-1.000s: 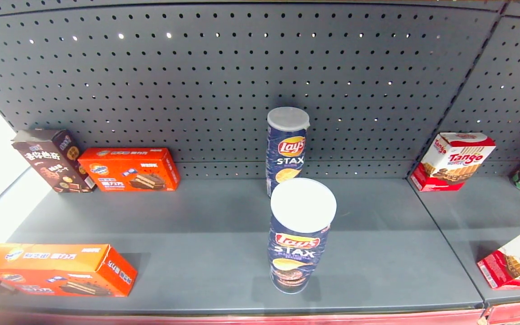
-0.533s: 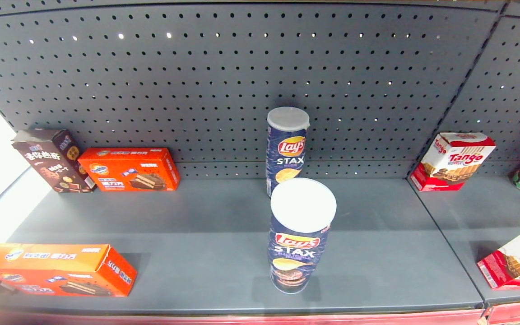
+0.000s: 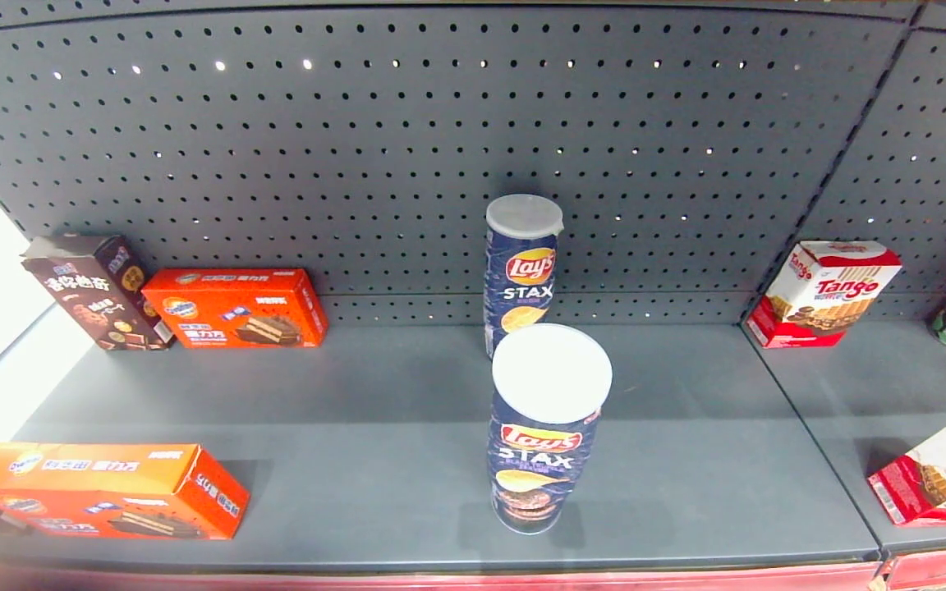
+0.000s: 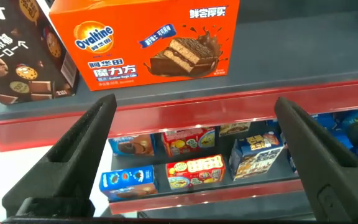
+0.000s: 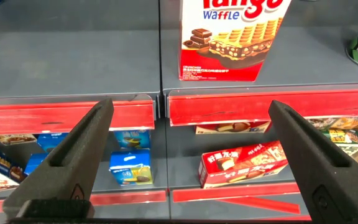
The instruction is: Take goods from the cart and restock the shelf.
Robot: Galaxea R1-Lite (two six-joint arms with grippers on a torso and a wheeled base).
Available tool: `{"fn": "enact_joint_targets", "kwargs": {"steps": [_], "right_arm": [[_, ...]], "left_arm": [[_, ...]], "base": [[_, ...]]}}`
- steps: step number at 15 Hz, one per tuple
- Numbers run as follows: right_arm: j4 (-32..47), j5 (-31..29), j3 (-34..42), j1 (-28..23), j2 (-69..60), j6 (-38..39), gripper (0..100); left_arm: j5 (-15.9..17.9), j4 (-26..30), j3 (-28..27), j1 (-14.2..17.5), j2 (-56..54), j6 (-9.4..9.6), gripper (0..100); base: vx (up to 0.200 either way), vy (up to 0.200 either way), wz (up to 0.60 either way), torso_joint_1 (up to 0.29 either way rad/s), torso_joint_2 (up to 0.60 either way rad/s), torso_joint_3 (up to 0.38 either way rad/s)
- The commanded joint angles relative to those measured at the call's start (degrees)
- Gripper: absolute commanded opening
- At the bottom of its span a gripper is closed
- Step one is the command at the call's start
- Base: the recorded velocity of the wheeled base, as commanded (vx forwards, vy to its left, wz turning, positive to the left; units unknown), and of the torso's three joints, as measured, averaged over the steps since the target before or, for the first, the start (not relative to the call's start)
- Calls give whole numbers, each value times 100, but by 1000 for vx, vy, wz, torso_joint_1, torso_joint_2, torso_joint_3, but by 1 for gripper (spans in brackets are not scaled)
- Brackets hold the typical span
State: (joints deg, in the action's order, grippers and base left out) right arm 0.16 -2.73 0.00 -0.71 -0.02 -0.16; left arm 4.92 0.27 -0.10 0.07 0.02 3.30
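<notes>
- My left gripper (image 4: 194, 102) hangs well left of the front chip can (image 3: 545, 443), low before the shelf (image 3: 358, 460) edge; its jaws stand wide apart with nothing between them, so I judge it free for the next pick
- Far left of the front chip can, a front orange box (image 3: 103, 488) lies flat along the shelf's lip with its face outward, readable to a shopper; my left wrist camera looks straight at it (image 4: 148, 43)
- Left of the front chip can and back against the pegboard, a brown box (image 3: 95, 291) and a rear orange box (image 3: 235, 308) lean side by side, starting that row
- The front chip can stands upright mid-shelf near the lip, lid up; the rear chip can (image 3: 522, 271) stands directly behind it by the back panel, so the two form one file and the restocked goods sit front-faced
- Right of the front chip can, across the shelf divider, a rear wafer box (image 3: 830, 291) rests at the back and a front wafer box (image 3: 945, 476) near the lip
- My right gripper (image 5: 190, 104) sits well right of the front chip can, low before the front wafer box (image 5: 232, 40); its jaws are spread and empty, which I read as ready to fetch from the cart
</notes>
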Motion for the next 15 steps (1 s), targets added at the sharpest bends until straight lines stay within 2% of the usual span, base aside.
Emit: {"fn": "enact_joint_targets", "kwargs": {"steps": [1,2,3,8,11,12,15], "right_arm": [[2,1,0,-8,2,-2,100],[2,1,0,0,2,-2,100],[2,18,0,0,2,-19,100],[2,106,0,0,2,-28,100],[2,106,0,0,2,-28,100],[2,106,0,0,2,-28,100],[2,106,0,-8,2,-28,100]], "left_arm": [[-9,0,1,1,-2,48,100],[-71,0,1,1,-2,-23,100],[-387,0,1,1,-2,-295,100],[-396,-9,1,1,-2,-225,100],[-492,-9,1,1,-2,-260,100],[-528,-9,1,1,-2,-251,100],[-449,-9,1,1,-2,-260,100]], "base": [[0,0,0,0,0,0],[0,0,0,0,0,0],[0,0,0,0,0,0],[0,0,0,0,0,0],[0,0,0,0,0,0],[-200,0,0,-2,2,7],[0,0,0,0,0,0]]}}
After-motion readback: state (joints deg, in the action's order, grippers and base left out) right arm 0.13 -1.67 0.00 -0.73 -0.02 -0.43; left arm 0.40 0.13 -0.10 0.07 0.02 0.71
